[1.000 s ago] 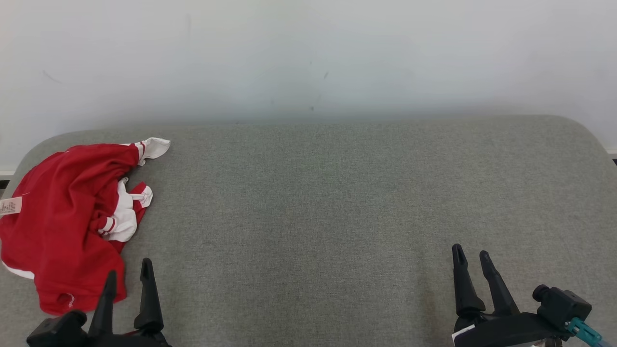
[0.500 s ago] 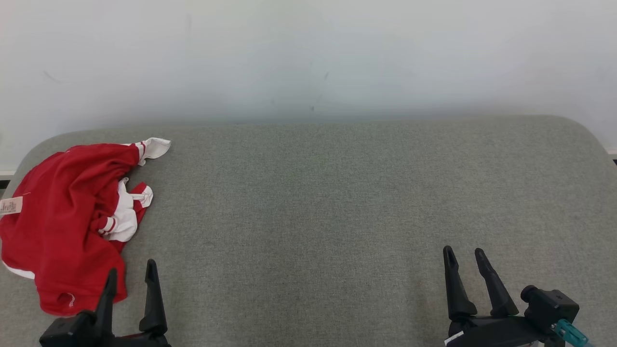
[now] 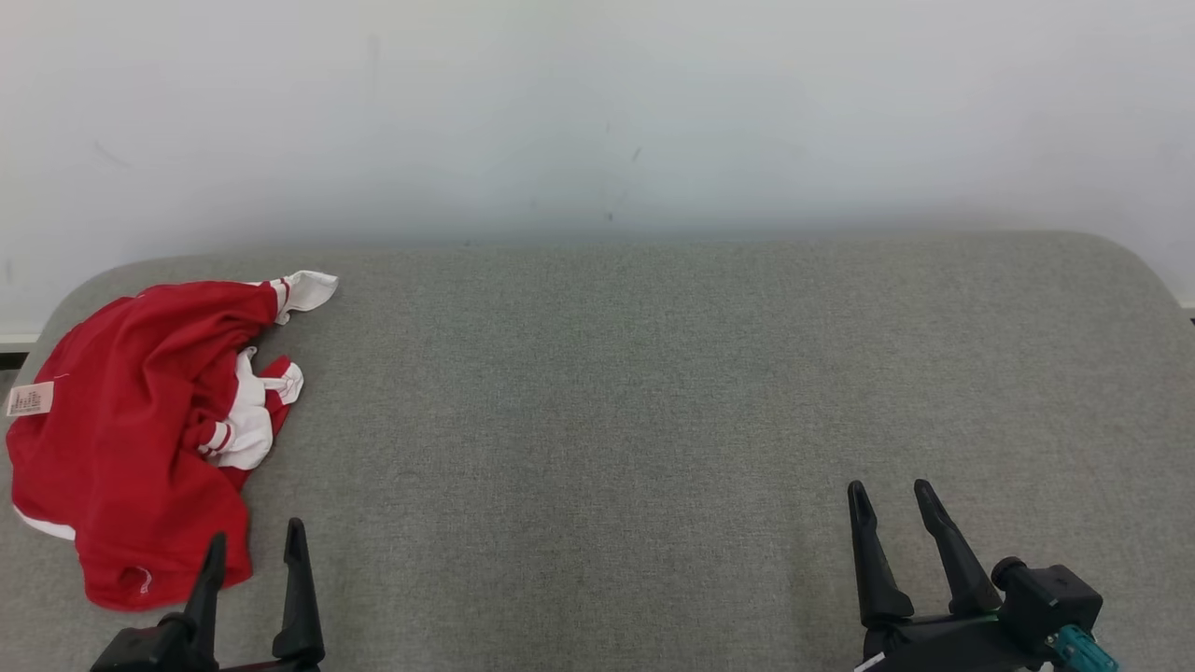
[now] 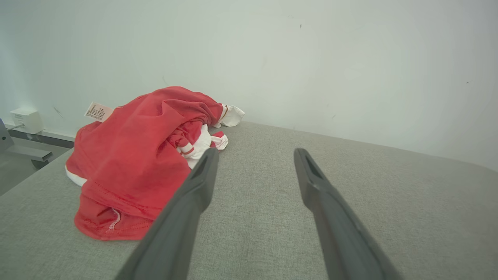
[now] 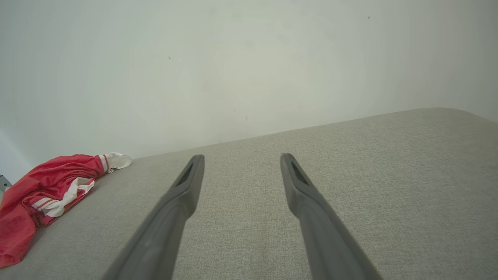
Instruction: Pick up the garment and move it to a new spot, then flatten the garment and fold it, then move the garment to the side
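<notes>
Evidently the first step, picking up the garment, is in hand and no grasp has been made yet. The garment [image 3: 140,429], a red top with white, red-striped trim, lies crumpled in a heap at the far left end of the grey upholstered surface [image 3: 653,392], close to its rounded corner and a little short of the white wall [image 3: 597,112]. A care label [image 3: 30,399] shows at the heap's outer left edge, and one white cuff [image 3: 313,287] sticks out on the wall side.

The left gripper [image 3: 257,532] sits at the near edge, just beside the heap's nearest hem, with its fingers spread wide and nothing between them. In the left wrist view the fingers aim past the heap's right flank, not into it. Whether the nearer finger brushes the cloth cannot be told.

The right gripper [image 3: 888,486] is likewise parted and empty, over bare upholstery at the near right, well apart from the garment.

As a judgement, the next move calls for the left arm to shift toward its own left, come down onto a raised fold of the red cloth and close on a bunched layer. It would then lift the heap and carry it toward the open middle of the surface, where both arms could reach it for flattening.
</notes>
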Robot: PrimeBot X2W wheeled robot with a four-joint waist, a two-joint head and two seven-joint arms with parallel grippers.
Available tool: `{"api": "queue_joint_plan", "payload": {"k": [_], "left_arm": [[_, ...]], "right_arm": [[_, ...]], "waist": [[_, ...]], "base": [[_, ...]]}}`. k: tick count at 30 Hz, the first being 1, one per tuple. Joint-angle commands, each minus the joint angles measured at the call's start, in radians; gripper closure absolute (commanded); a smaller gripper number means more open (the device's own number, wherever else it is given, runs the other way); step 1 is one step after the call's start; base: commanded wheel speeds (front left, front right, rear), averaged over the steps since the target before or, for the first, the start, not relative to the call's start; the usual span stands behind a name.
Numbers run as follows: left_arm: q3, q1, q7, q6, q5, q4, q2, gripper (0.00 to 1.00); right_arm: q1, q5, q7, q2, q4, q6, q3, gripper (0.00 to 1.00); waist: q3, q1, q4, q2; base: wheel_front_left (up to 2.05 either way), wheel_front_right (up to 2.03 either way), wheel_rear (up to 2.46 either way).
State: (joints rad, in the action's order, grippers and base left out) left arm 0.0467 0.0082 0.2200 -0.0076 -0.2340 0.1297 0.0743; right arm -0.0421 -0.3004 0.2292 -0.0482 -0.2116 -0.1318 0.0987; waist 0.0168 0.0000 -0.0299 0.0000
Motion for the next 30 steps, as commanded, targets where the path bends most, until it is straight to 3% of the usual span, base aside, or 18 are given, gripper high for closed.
{"api": "queue_joint_plan", "payload": {"k": [1, 14, 30], "left_arm": [[0.003, 0.006, -0.001, 0.006, 0.019, -0.006, 0.006, 0.0], [0.003, 0.02, -0.027, 0.002, 0.06, -0.048, 0.013, 0.0], [-0.01, 0.024, -0.041, 0.013, 0.06, -0.052, 0.021, 0.0]], "right_arm": [[0.004, 0.02, 0.008, -0.003, 0.003, 0.002, 0.001, 0.0], [0.025, 0.103, 0.031, -0.003, 0.005, 0.002, -0.018, 0.0], [0.032, 0.101, 0.021, -0.003, 0.004, 0.002, -0.03, 0.0]], "waist": [[0.001, 0.0, 0.0, 0.0], [0.006, 0.0, -0.004, 0.0], [0.008, 0.0, -0.006, 0.0]], "base": [[0.0, 0.0, 0.0], [0.0, 0.0, 0.0], [0.0, 0.0, 0.0]]}}
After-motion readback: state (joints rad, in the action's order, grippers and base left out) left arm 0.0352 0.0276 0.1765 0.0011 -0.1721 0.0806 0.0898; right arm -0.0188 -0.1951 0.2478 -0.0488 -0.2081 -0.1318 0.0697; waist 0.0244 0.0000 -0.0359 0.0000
